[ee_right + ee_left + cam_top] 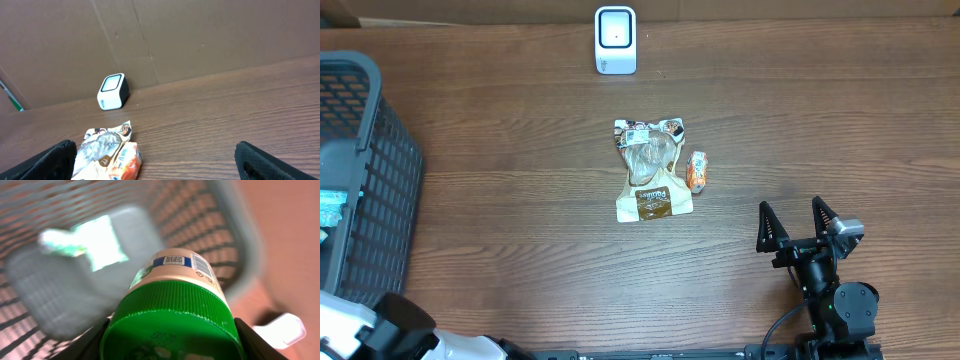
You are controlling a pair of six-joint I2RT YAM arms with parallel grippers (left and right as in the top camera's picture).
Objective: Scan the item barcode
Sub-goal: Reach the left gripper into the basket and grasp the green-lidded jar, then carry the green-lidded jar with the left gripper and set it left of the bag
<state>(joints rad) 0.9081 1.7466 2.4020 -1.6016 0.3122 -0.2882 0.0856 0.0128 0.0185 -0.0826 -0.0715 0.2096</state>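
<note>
In the left wrist view, a jar with a green ribbed lid (170,320) and a white label fills the lower middle. A barcode (201,264) and a small square code show on the label. My left gripper (170,347) is shut on the jar, one black finger on each side of the lid, above the grey basket (215,225). The overhead view shows only part of the left arm (390,335), at the bottom left corner. The white scanner (615,40) stands at the table's far edge. My right gripper (798,222) is open and empty near the front right.
The grey mesh basket (365,170) stands at the left edge with blurred packets inside. A clear snack bag (650,170) and a small orange packet (698,172) lie mid-table. The right wrist view shows the bag (100,147), the packet (127,162) and the scanner (113,92) before a cardboard wall.
</note>
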